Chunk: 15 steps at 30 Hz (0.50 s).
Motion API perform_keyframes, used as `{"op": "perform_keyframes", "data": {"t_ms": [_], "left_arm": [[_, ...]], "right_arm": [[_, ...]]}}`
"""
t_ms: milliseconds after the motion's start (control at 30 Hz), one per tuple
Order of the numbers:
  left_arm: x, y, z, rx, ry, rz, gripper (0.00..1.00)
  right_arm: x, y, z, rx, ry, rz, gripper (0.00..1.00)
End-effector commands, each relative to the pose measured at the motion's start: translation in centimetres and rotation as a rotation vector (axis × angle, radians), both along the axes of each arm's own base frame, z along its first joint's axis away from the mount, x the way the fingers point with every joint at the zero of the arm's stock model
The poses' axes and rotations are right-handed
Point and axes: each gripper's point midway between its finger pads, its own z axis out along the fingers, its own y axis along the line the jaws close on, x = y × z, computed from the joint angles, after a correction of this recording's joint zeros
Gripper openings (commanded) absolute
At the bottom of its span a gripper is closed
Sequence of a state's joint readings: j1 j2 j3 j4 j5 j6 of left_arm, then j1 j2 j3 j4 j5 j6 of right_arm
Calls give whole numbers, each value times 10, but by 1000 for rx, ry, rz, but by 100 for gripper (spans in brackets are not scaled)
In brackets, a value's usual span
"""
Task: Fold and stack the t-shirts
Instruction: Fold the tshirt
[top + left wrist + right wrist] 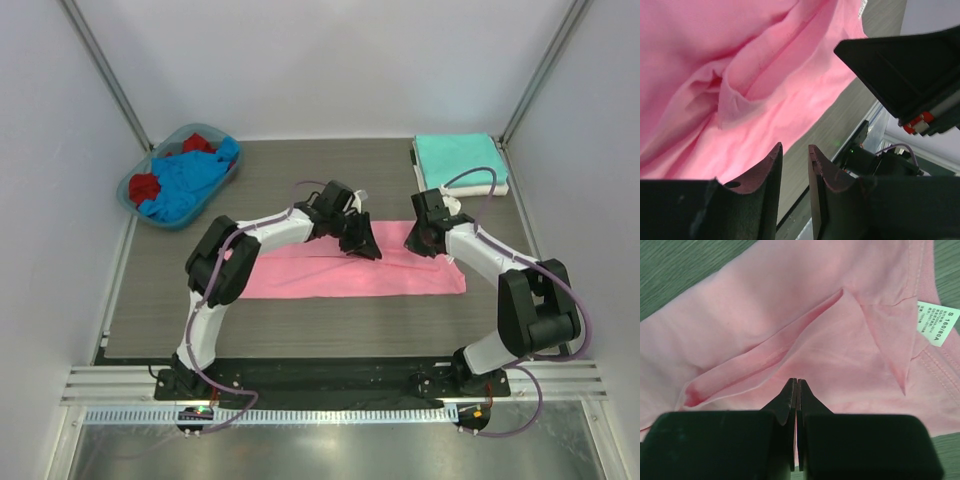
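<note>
Risk sits mainly with the right gripper (796,382). Its jaws are pressed flat together with no gap, tips at the pink t-shirt (300,275), and you cannot tell from its wrist view whether a layer of cloth is caught between them. If it has nothing, any lift comes up empty; if it has only the top layer, the fold peels apart instead of travelling whole. The left gripper (795,145) stands open by a narrow slot with nothing in it, close over the pink cloth near a raised pucker (727,107). Close there and you are likely to pinch the pucker rather than an edge, setting a crease into the fold. The shirt lies as a long strip across the middle of the table (300,330), running from nine to three o'clock. Both grippers crowd its upper edge toward the three o'clock end, near each other, so an inward move by either invites a knock. An uneven pull from that end would skew the strip and drag the free end at nine o'clock. The stack at one o'clock, teal t-shirt (455,155) on white t-shirt (480,187), lies just beyond the right arm, and a wide swing could scuff it. Blue t-shirt (185,180) and red t-shirt (145,187) sit in the basket (130,185) at ten o'clock, well apart.
</note>
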<state>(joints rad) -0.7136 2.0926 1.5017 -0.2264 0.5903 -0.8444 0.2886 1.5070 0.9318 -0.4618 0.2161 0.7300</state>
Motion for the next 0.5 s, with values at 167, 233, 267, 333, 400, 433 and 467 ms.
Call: {"op": "perform_keyframes", "data": {"t_ms": [167, 233, 267, 333, 400, 433, 467], "left_arm": [[34, -27, -10, -65, -34, 46, 28], [42, -23, -16, -44, -38, 75, 27], [42, -20, -24, -25, -25, 88, 27], [45, -12, -34, 6, -17, 115, 27], [46, -9, -37, 20, -8, 129, 27], [47, -7, -38, 28, -2, 136, 27], [46, -8, -35, 21, 2, 132, 27]], "right_arm": [[-6, -11, -12, -10, -7, -18, 1], [-18, -14, -22, 0, 7, -47, 1], [-19, -15, -17, 9, -19, -58, 1], [-28, -21, -24, 0, -15, -83, 2], [-28, -22, -17, 0, -38, -84, 4], [-29, -25, -14, -9, -40, -93, 7], [-26, -24, -4, -7, -62, -96, 8]]}}
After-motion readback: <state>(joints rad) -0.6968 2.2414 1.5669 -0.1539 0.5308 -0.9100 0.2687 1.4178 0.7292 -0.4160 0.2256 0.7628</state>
